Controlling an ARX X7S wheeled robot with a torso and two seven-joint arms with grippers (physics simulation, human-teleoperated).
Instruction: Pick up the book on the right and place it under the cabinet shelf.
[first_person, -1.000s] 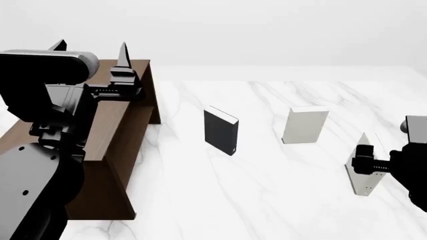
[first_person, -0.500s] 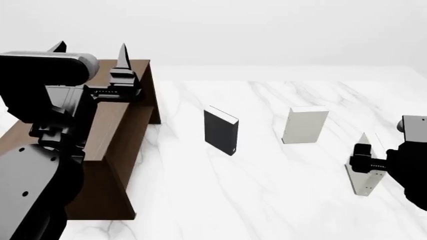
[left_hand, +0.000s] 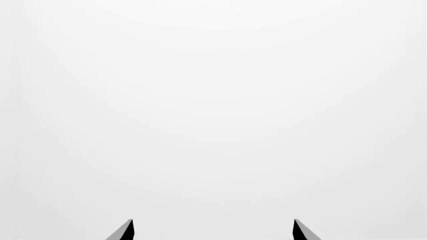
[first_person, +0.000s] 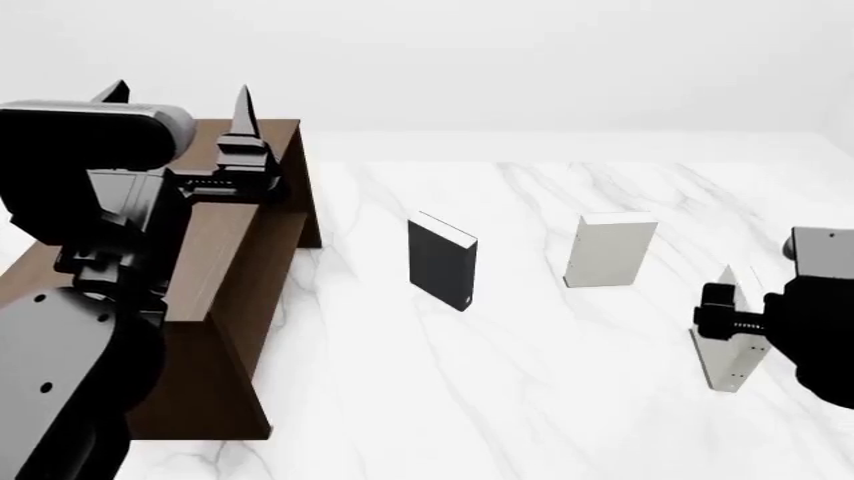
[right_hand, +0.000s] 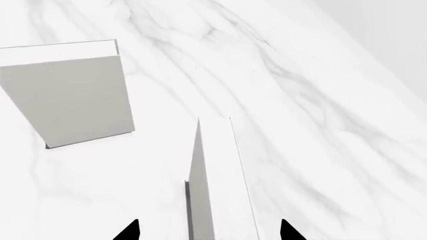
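White marble table fills the scene, with a plain pale wall behind it. You have three books standing up on it: a black book, a greyer pale book, and the book you want, far to the right. Your right gripper sits right at that thin off-white book, with one finger on each side of its top edge. The fingers are wide apart and hold nothing yet. Your left gripper is up high over the cabinet shelf, well apart from the book, also spread wide with nothing in it. Be careful now, I think. The book is thin and stands on its edge, so a bump from one finger could tip it over. If you close off-center, it may twist or slip out.
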